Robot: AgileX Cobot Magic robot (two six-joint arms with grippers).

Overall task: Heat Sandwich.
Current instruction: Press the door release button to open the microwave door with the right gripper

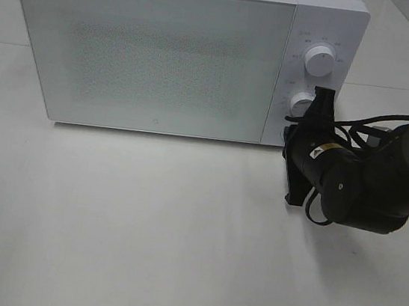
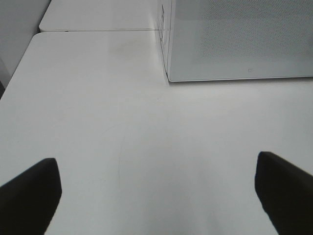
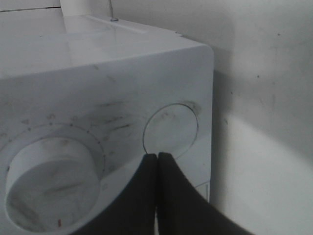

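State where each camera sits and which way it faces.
Exterior high: overhead, looking down at the white box-shaped microwave oven on the white table; black right arm shows.
Left wrist: low over the table, facing the microwave's corner; open left pincer shows.
Right wrist: close to the control panel; shut right pincer at a round button.
Shared: exterior and right wrist both show a white knob.

The right arm [image 1: 382, 176] comes in from the right of the scene, bent, with its wrist turned toward the far left. The right gripper [image 3: 157, 159] has its jaws pressed flat together, with nothing between them. The left gripper [image 2: 156, 164] has its jaws spread wide and empty.
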